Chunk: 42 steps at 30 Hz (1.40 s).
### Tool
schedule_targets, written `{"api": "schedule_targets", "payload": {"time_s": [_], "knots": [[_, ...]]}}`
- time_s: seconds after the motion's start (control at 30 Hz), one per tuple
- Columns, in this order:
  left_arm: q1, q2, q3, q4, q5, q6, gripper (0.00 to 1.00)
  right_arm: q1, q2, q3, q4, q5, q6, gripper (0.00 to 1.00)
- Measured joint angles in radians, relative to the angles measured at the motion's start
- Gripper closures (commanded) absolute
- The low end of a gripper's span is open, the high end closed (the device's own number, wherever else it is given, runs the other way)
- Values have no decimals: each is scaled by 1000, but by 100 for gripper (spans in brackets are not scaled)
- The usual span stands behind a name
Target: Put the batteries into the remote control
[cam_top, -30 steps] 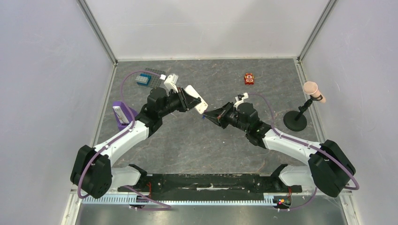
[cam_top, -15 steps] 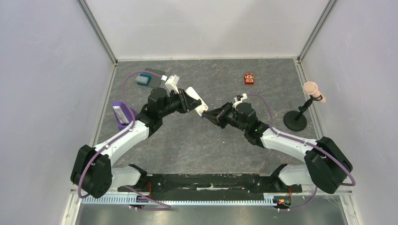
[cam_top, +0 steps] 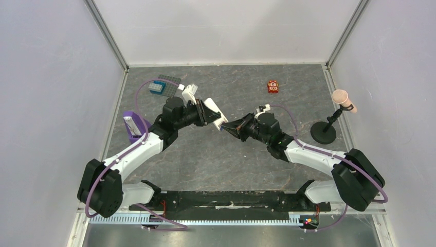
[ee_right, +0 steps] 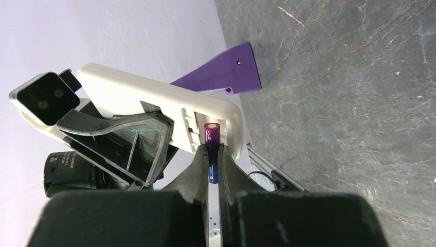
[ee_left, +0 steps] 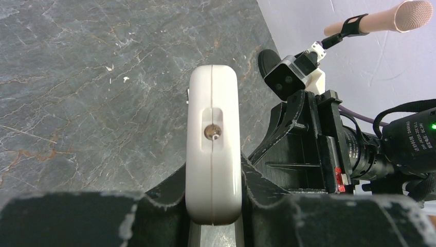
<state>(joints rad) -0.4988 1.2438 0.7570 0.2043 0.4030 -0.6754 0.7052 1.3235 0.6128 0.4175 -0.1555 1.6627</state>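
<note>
Remote control is hanging in the air above the middle of the counter. The left gripper is pinching it by its broad faces. From above, I am seeing its long axis running from upper left to lower right, with the free end pointing toward the right arm. Through the left wrist camera I am looking straight along it at the other end, which is showing a shallow slot with a small round metal part in it.

The right gripper is pressing together on a bluish-purple battery. The battery is lying lengthwise between the fingers, its purple end sticking out past the tips toward the open battery compartment in the back of the remote control, near the free end. The end is overlapping the casing, but I cannot tell whether it is touching. A small white mark is showing on the battery, too small to read, and the print on the right arm's black housing is also not resolving.

A purple stand is sitting on the counter behind the remote control, and a red toy block is lying well apart at the far side.
</note>
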Motion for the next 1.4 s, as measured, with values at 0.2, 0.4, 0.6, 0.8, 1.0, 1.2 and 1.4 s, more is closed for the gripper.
{"api": "schedule_targets", "payload": {"time_s": [0.2, 0.4, 0.6, 0.8, 1.0, 1.2, 1.4], "knots": [[0, -1, -3, -14, -1, 0, 98, 0, 0, 0, -23, -1, 29, 98], [0, -9, -7, -17, -7, 2, 98, 0, 0, 0, -42, -14, 64, 96], [0, -13, -7, -18, -5, 8, 98, 0, 3, 0, -39, -46, 97, 96], [0, -14, -7, -39, -5, 18, 98, 0, 26, 0, -31, -84, 138, 94], [2, -14, -7, -47, 0, 21, 98, 0, 34, 0, -30, -99, 181, 91], [7, -29, -7, -78, 11, 40, 98, 0, 55, 0, -12, -125, 229, 89], [6, -35, -7, -126, 52, 48, 98, 1, 60, -1, -12, -140, 274, 86]]}}
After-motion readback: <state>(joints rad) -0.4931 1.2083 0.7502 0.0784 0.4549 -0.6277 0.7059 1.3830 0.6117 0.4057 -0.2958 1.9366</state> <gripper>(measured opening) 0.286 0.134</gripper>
